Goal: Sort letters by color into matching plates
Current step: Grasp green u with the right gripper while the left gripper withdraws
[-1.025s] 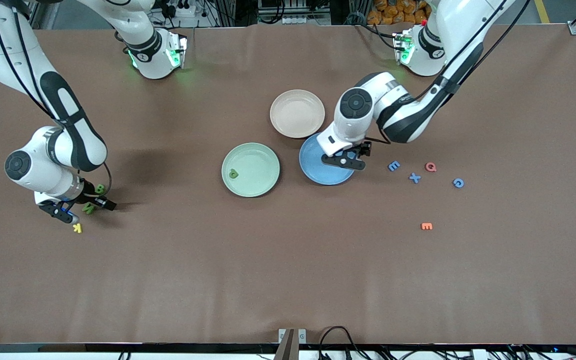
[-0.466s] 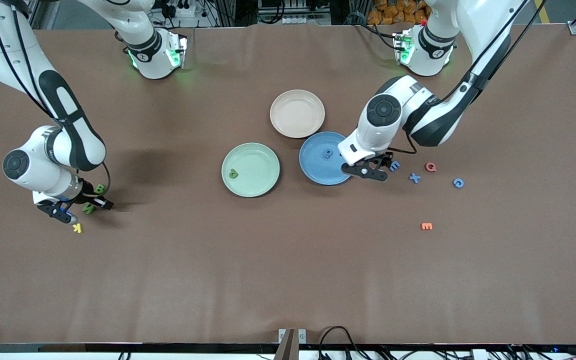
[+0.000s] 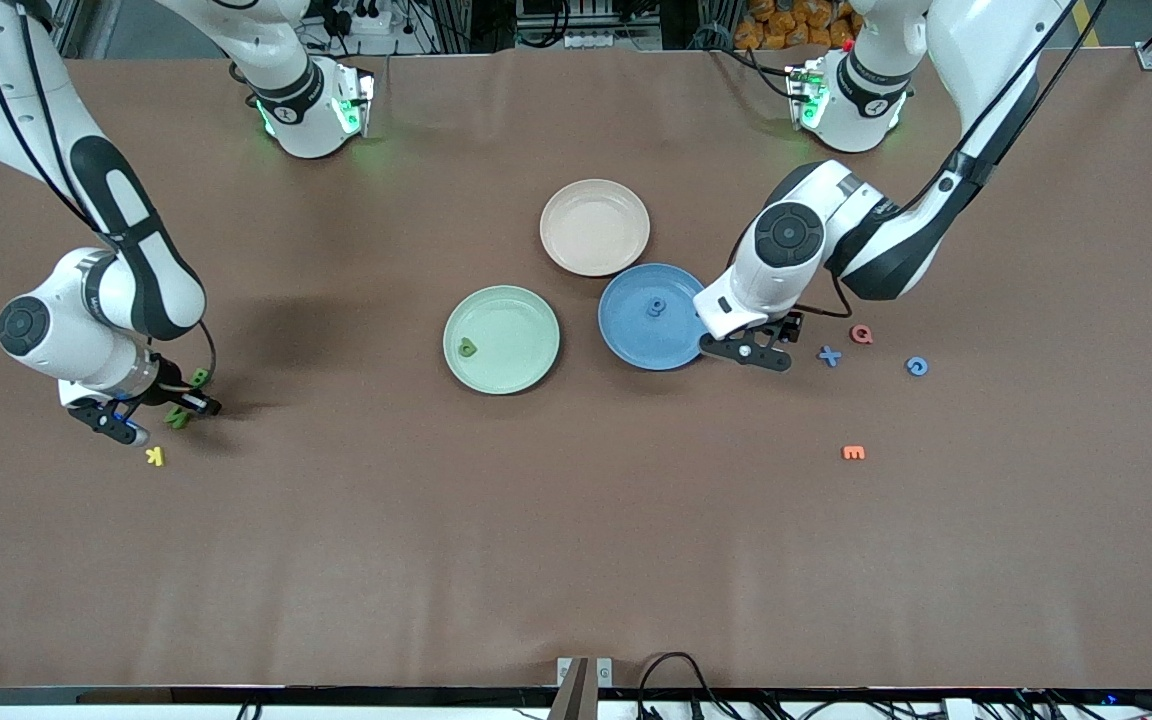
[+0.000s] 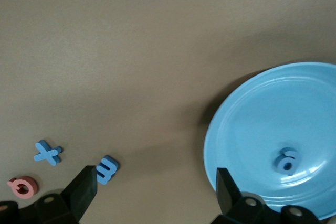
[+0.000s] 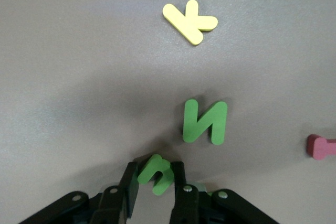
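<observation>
Now the right gripper pinches a green letter, maybe an h, to carry it to the green plate. The left gripper, fingers apart, hangs beside the blue plate, over the blue E.

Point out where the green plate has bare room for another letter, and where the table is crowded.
The green plate is bare apart from one green letter. Crowded: around the right pincer, shut on a green letter, beside the green N and the yellow K.
</observation>
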### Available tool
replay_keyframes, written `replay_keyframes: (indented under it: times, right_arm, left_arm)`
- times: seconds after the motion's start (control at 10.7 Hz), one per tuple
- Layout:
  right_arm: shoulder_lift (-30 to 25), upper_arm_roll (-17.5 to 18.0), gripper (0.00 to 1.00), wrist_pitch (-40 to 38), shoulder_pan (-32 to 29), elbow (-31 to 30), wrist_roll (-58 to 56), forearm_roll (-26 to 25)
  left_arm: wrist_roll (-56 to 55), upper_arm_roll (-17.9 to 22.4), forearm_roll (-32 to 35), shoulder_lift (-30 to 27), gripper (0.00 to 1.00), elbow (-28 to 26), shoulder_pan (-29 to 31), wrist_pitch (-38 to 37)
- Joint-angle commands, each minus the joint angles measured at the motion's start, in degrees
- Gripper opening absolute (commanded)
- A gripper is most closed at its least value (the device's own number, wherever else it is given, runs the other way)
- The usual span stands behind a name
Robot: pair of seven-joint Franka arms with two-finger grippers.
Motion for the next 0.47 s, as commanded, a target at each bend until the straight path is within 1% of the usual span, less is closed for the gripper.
replay_keyframes:
  times: [0.0, 0.19, 0.37]
  right_arm:
    - [-1.87, 1.0, 0.23, -1.28, -0.78, -1.0, -0.72, -0.49]
    - [-3.01, 1.52, 0.23, -3.39, 0.36, -0.99, 0.07, -0.41]
    - [-3.54, 2.4, 0.23, -3.84, 1.76, -0.91, 2.95, -0.41]
  left_arm:
    - [6.98, 4.64, 0.75, -0.94, 1.0, -1.1, -0.75, 1.89]
    - [11.12, 7.72, 0.48, -1.91, 1.0, -2.58, -1.27, 3.99]
    - [14.9, 12.55, 0.48, -3.57, 1.0, -5.92, -3.2, 9.7]
